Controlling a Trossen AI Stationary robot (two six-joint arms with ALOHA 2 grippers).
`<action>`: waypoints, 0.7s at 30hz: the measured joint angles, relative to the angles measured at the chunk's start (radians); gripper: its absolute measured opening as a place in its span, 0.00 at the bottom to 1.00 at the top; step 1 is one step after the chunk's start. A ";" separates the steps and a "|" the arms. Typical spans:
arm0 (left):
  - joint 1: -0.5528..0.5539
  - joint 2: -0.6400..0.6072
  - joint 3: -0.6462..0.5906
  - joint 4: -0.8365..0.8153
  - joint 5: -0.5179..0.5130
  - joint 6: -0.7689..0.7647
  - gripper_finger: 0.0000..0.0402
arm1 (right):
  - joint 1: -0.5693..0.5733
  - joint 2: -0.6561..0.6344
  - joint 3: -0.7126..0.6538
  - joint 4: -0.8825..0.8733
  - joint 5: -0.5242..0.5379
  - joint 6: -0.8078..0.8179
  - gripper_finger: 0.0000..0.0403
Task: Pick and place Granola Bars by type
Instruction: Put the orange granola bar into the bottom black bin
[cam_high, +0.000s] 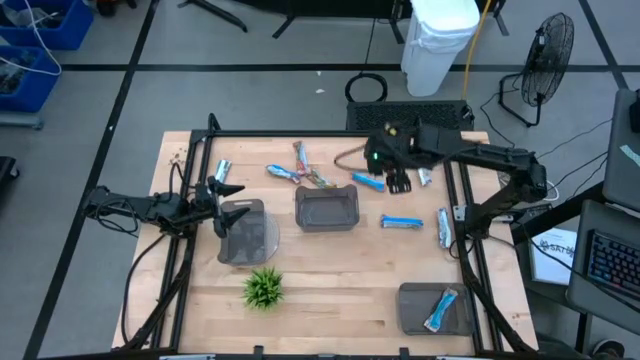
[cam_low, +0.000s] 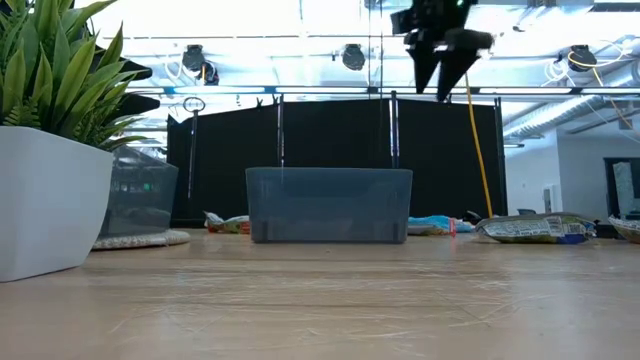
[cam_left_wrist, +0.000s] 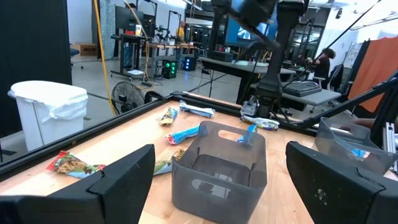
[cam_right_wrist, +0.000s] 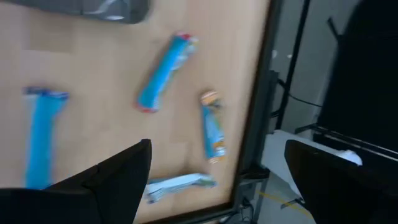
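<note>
Take the centre tray (cam_high: 326, 208) as your landmark. Left of it sits a second tray (cam_high: 247, 232), with the left gripper (cam_high: 222, 193) beside that tray's far edge, fingers spread. The plant (cam_high: 264, 288) stands nearer the front, left of centre. Behind the centre tray lie several bars (cam_high: 300, 172). To its right rests one bar (cam_high: 401, 222); farther right, another (cam_high: 443, 228). The right gripper (cam_high: 399, 180) hangs behind-right, open. The front-right tray (cam_high: 433, 308) holds one bar (cam_high: 440, 309).
</note>
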 joint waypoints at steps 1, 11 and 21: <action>0.000 0.000 0.000 0.000 0.000 0.000 0.90 | -0.025 0.000 0.000 0.023 0.000 -0.027 0.89; 0.000 0.000 0.000 0.000 0.000 0.000 0.90 | -0.260 0.010 0.000 0.110 0.079 -0.243 0.89; 0.000 0.000 0.000 0.000 0.000 0.000 0.90 | -0.458 0.053 -0.001 0.161 -0.011 -0.296 0.89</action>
